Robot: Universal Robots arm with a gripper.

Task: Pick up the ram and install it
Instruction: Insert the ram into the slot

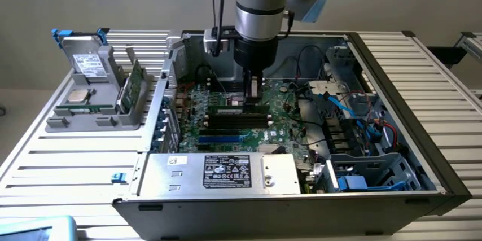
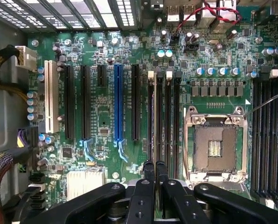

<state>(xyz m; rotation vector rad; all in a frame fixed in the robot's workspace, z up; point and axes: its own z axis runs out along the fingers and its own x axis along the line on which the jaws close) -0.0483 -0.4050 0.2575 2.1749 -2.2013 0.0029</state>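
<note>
1. Slatted tabletop [image 1: 68,173] runs under the whole scene and carries the open computer case [image 1: 226,210], whose near wall faces the exterior view.
2. Inside the case lies the green motherboard [image 2: 106,107], with the empty processor socket [image 2: 216,147] beside a bank of long black memory slots [image 2: 174,116].
3. From above, the arm [image 1: 261,9] reaches straight down into the case, over those slots.
4. On the exterior view's left, well apart from the arm, a grey holder [image 1: 90,119] sits on the tabletop with another green board [image 1: 134,87] standing on edge in it.
5. Its pincer [image 2: 155,170] is closed, the two fingers pinched on a thin board seen edge-on.
6. That board looks to be the ram [image 1: 235,109], lying along the slot bank under the fingers. Whether it is already seated, I cannot tell.
7. Judged from this, pickup is done and the installing step is in hand.
8. That step calls for the ram to stay square over one slot, with pressure straight down and even along its length.
</note>
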